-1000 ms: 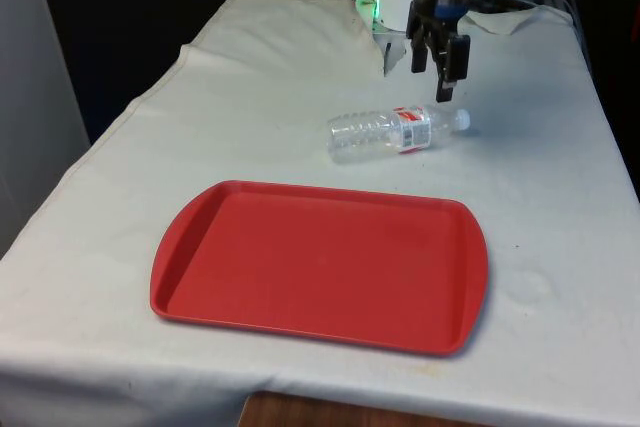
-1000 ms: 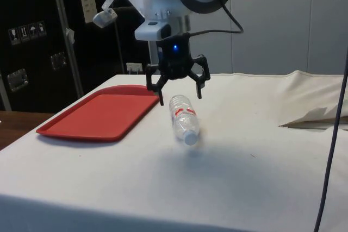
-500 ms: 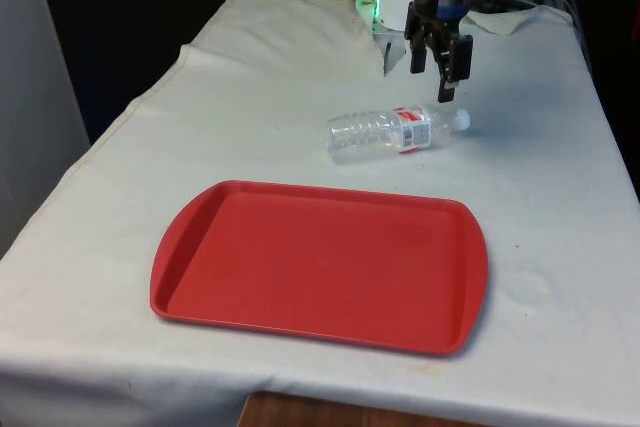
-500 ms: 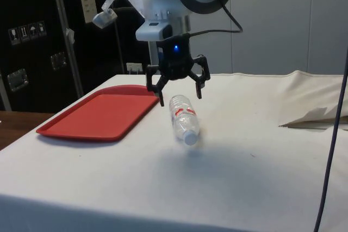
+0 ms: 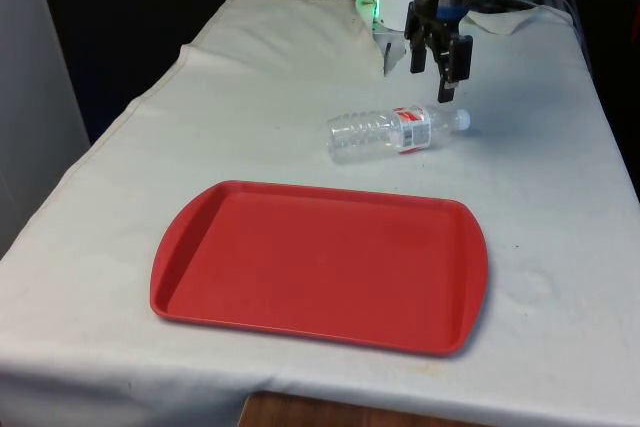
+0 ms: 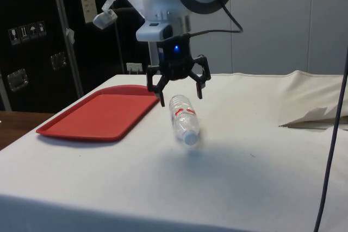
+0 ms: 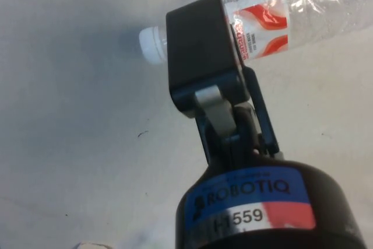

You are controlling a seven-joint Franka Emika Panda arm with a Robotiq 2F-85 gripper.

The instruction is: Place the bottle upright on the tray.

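A clear plastic bottle (image 5: 392, 133) with a red-and-white label and a white cap lies on its side on the white cloth, cap toward the front view's right. It rests just beyond the far edge of the empty red tray (image 5: 320, 257). My black gripper (image 5: 431, 82) hangs open a short way above the bottle's neck end, touching nothing. From the side, the gripper (image 6: 180, 97) straddles the air over the bottle (image 6: 184, 119), with the tray (image 6: 103, 113) to its left. In the wrist view one finger (image 7: 201, 51) crosses the bottle (image 7: 280, 4) near its cap (image 7: 152, 45).
A rumpled fold of cloth (image 5: 515, 19) (image 6: 315, 115) lies at the table's far end, also seen beside the arm. Bare cloth spreads around the tray and to the front view's right of the bottle.
The gripper has not moved above the bottle and stays open. Bottle and tray have not moved.
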